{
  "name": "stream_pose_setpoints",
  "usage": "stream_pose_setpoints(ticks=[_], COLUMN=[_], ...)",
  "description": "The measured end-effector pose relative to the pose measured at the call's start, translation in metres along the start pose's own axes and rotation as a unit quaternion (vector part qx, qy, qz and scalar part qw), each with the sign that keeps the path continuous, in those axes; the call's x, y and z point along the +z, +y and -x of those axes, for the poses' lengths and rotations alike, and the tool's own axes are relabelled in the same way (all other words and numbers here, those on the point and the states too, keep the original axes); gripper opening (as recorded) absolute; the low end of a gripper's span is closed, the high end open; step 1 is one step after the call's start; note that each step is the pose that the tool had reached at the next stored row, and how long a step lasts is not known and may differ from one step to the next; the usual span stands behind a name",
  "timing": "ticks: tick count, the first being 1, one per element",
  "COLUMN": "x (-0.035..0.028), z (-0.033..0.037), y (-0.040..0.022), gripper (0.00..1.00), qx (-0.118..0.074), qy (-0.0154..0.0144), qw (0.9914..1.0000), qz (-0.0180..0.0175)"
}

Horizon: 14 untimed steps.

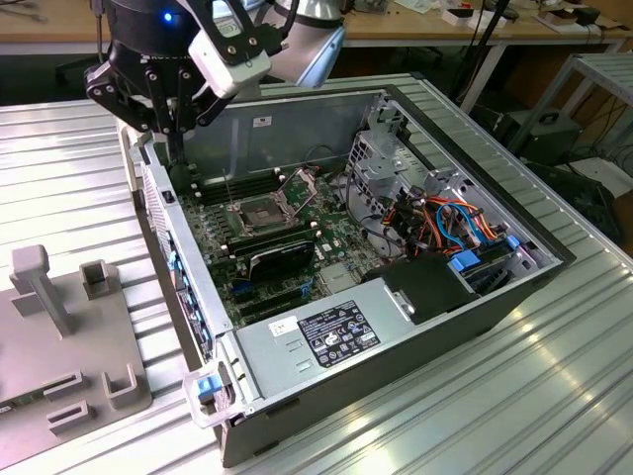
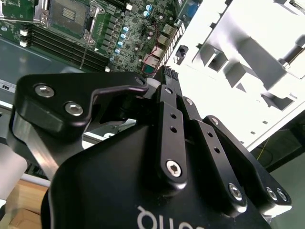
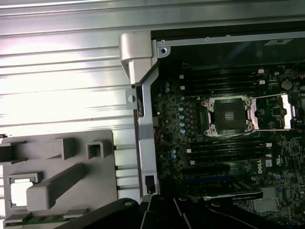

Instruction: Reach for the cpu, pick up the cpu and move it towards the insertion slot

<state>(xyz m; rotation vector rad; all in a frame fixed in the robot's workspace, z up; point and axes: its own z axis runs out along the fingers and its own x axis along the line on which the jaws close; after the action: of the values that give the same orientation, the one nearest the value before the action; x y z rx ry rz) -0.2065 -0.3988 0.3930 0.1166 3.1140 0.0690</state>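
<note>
Our gripper [image 1: 175, 156], pressed together and empty, hovers by the case [image 1: 287, 124]; we judge the thin cpu [image 3: 21, 193] light and fragile, best held by its edges.

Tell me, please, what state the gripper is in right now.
Gripper: it is shut and holds nothing; it hangs over the case's edge.

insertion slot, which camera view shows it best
The first wrist view: the insertion slot sits whole and nearly head-on, with silver frame and dark centre plain. The exterior view shows it from farther off, at a slant inside the computer case. The second wrist view catches it cut off at the picture's edge.
</note>
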Motion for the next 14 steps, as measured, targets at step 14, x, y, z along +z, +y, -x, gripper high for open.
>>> stream_pose_setpoints(ticks=[14], x=[-0.0004], z=[-0.0158], y=[-0.0012], gripper=[0.11], qx=[0.0], qy=[0.0], qw=[1.0], qz=[-0.0001])
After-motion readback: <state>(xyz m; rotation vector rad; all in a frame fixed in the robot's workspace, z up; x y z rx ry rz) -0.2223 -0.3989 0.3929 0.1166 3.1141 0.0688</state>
